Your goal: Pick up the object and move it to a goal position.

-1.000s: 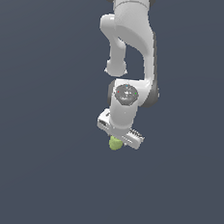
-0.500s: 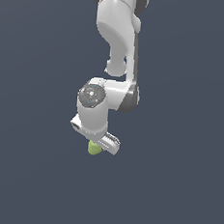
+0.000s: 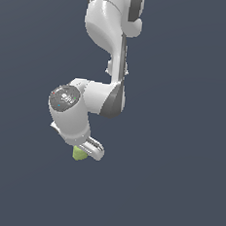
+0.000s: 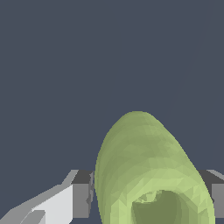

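Note:
The object (image 3: 78, 154) is a small yellow-green rounded lump that sticks out below the white hand in the exterior view. My gripper (image 3: 81, 153) is shut on it and holds it off the ground. In the wrist view the object (image 4: 146, 170) fills the space between the two fingers (image 4: 81, 199), its dimpled end toward the camera. The fingers press on both of its sides.
The white arm (image 3: 107, 41) comes down from the top of the exterior view, with the wrist joint (image 3: 69, 108) bent toward that view's left. Around it is only a plain dark grey-blue background.
The arm has swung toward the exterior view's left and nearer the camera, carrying the object with it. The grip on the object has not changed.

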`<state>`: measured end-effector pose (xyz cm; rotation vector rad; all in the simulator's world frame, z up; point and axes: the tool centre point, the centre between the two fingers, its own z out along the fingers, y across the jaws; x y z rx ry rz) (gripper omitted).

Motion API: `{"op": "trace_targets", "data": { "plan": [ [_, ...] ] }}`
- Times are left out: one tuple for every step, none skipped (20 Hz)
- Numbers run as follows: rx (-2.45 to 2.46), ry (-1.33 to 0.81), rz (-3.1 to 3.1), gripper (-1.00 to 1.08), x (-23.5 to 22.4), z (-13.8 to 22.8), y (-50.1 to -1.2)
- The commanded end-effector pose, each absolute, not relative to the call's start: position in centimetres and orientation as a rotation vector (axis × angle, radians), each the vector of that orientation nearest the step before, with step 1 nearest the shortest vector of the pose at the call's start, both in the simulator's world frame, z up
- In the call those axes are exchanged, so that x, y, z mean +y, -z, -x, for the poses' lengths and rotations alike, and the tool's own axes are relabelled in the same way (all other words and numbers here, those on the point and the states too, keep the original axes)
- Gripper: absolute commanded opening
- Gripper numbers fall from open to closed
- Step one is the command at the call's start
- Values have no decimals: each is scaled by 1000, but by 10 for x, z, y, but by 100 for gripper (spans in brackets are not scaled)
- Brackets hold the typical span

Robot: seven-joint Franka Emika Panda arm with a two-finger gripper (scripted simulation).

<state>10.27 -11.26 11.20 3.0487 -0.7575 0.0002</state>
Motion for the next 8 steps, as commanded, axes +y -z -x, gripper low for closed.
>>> {"op": "trace_targets", "data": {
  "plan": [
    [-755,0,-3050,-100,-119,-107,-114],
    [-756,0,-3049,-100,-121,-108,-114],
    [-756,0,-3049,-100,-123,-108,-115],
    [-756,0,-3049,-100,-124,-109,-115],
    [-756,0,-3049,-100,-124,-110,-115],
    [-756,0,-3049,-100,-125,-110,-115],
    [-756,0,-3049,-100,-125,-110,-115],
    [-756,0,-3049,-100,-125,-110,-115]
  ]
}}
